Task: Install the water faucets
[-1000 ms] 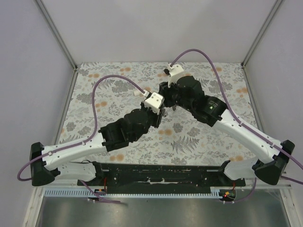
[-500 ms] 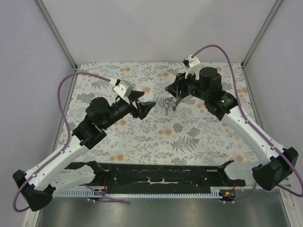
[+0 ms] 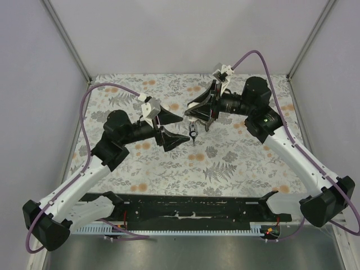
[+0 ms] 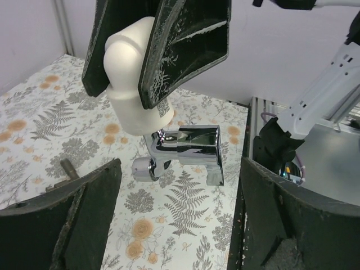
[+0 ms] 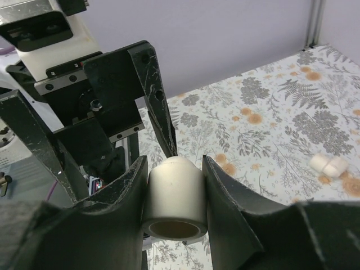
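Note:
A shiny chrome water faucet (image 4: 188,147) hangs from the bottom of a white plastic elbow fitting (image 4: 130,84). My right gripper (image 5: 174,171) is shut on that white fitting (image 5: 174,199) and holds it above the table. From above, the faucet (image 3: 193,134) dangles just below the right gripper (image 3: 198,115). My left gripper (image 4: 180,225) stands wide open, its dark fingers (image 4: 84,208) on either side below the faucet and touching nothing. In the top view the left gripper (image 3: 181,129) sits just left of the faucet.
A small white fitting (image 5: 329,164) lies on the flower-patterned table cover (image 3: 236,163). A short dark metal stub (image 4: 68,167) rests on the cover to the left. Grey walls (image 3: 185,34) enclose the table, and a black rail (image 3: 191,208) runs along the near edge.
My left gripper has let go of the faucet and opened wide, drawing back to the left. The right gripper has lifted and turned, keeping the fitting with the faucet.

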Available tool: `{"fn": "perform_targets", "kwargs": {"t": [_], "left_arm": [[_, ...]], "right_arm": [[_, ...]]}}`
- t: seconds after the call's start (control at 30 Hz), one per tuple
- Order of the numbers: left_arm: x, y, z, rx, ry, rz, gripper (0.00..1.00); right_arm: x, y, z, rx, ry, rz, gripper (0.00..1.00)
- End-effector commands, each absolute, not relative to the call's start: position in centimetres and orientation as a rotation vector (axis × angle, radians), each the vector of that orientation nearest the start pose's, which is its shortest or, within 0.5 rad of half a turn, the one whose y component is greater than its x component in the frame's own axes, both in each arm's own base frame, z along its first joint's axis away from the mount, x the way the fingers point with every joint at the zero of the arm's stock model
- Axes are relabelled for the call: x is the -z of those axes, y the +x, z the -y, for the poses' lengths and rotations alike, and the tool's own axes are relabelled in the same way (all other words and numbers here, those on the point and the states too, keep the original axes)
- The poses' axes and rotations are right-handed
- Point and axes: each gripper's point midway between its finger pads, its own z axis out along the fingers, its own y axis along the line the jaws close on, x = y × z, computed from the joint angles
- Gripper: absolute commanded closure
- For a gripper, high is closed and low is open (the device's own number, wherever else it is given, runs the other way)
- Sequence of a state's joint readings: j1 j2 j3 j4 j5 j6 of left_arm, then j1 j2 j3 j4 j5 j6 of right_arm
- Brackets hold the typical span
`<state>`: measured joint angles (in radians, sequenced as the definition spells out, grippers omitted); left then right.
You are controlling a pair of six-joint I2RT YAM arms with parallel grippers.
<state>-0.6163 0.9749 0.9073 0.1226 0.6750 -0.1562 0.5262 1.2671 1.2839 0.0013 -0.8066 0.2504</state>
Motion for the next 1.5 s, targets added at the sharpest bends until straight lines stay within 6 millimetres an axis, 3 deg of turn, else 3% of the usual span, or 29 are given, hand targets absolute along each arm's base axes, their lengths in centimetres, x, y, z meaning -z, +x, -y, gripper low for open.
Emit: {"fn": "perform_targets", "kwargs": {"t": [0.0, 0.4, 0.63, 0.87, 1.03, 1.13, 1.27, 1.47], "left_arm": [[-36.1, 19.2, 29.1, 1.235, 0.897, -1.299, 0.09], [-35.8, 19.9, 30.4, 1.405, 0.773, -1.306, 0.08], [-37.3, 19.8, 30.4, 1.446, 0.724, -1.215, 0.11], [-37.3, 19.3, 31.0, 1.509, 0.717, -1.208, 0.28], [-36.7, 19.3, 31.4, 1.473, 0.723, -1.226, 0.53], [-35.9, 19.6, 31.6, 1.368, 0.73, -1.266, 0.69], [-34.3, 22.4, 30.9, 0.988, 0.648, -1.37, 0.98], [-33.1, 25.8, 27.0, 0.344, 0.366, -1.498, 0.98]], "right_arm": [[-43.5, 24.2, -30.6, -1.263, -0.958, -1.268, 1.0], [-44.3, 23.7, -31.1, -1.32, -0.969, -1.224, 1.0], [-44.3, 23.2, -31.3, -1.347, -0.976, -1.216, 1.0], [-44.4, 22.9, -31.4, -1.349, -0.976, -1.211, 1.0], [-44.1, 23.1, -31.4, -1.326, -0.965, -1.239, 1.0], [-43.2, 24.0, -31.3, -1.246, -0.929, -1.315, 1.0], [-40.8, 26.5, -30.9, -1.002, -0.806, -1.502, 1.0], [-36.1, 30.3, -28.5, -0.575, -0.48, -1.773, 1.0]]}}
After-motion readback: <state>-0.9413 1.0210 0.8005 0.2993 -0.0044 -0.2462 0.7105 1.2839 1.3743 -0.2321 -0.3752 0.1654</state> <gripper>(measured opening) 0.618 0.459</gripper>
